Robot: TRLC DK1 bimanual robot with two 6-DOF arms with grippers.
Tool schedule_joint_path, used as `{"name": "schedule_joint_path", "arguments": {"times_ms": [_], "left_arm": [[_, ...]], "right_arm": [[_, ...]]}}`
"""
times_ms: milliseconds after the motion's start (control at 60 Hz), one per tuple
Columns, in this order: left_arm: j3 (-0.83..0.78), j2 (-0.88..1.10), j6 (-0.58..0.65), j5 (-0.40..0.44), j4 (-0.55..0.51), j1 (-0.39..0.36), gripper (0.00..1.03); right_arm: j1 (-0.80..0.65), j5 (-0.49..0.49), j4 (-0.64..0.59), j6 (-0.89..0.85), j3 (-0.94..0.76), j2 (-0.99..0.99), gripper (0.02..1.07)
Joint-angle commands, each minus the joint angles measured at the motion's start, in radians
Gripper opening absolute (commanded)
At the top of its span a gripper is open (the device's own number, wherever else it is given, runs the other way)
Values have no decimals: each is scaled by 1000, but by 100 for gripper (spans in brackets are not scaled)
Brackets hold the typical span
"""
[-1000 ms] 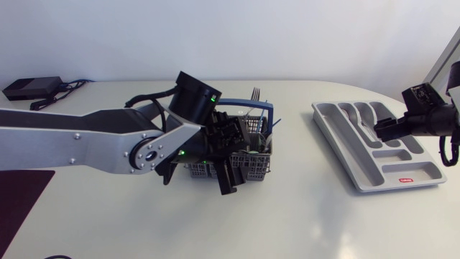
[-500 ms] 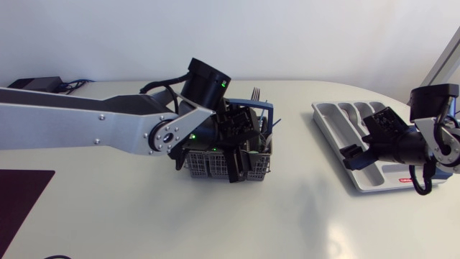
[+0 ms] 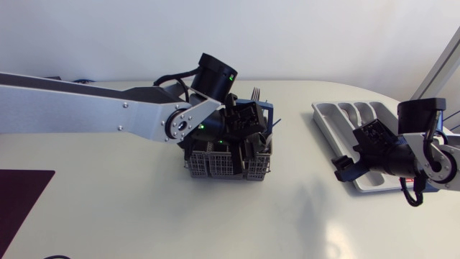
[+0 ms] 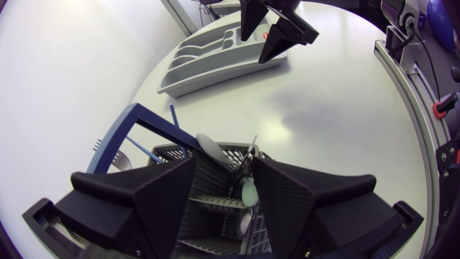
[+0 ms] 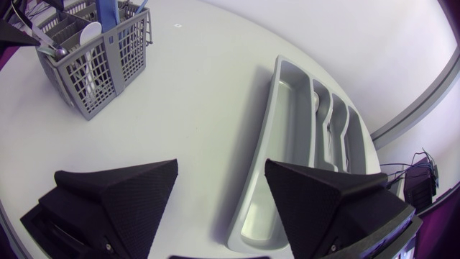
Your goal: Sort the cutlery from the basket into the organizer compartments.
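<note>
Hovering left gripper (image 4: 224, 176) over the basket (image 3: 215, 167), fingers half open and holding nothing, lined up on a spoon (image 4: 248, 194). Right gripper (image 5: 219, 191) empty, fingers parted, beside the organizer (image 5: 284, 93), likely for handover.

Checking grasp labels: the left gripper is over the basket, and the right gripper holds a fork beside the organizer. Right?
No. The right gripper holds nothing: the right wrist view shows its fingers apart with no cutlery between them. It is beside the organizer, and the left gripper is over the basket.
</note>
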Motion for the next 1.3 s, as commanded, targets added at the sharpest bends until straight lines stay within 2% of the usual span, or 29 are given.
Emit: {"name": "schedule_joint_path", "arguments": {"times_ms": [0,233,367,483,600,817,950,1283], "left_arm": [[40,35,41,22,-14,10,42],[70,72,61,41,-39,9,40],[92,81,84,42,-56,9,24],[95,87,90,42,-66,10,23],[99,89,95,42,-69,18,16],[95,96,96,42,-74,21,16],[104,105,96,42,-80,21,3],[196,85,87,42,-223,22,3]], "right_arm": [[8,7,17,12,-23,-4,89],[8,10,31,9,-28,1,89],[11,10,32,8,-36,4,89],[13,12,39,8,-39,7,89],[16,12,43,8,-42,13,89],[34,20,43,12,-42,10,89],[59,32,43,20,-46,7,89],[105,52,43,26,-54,-16,89]]}}
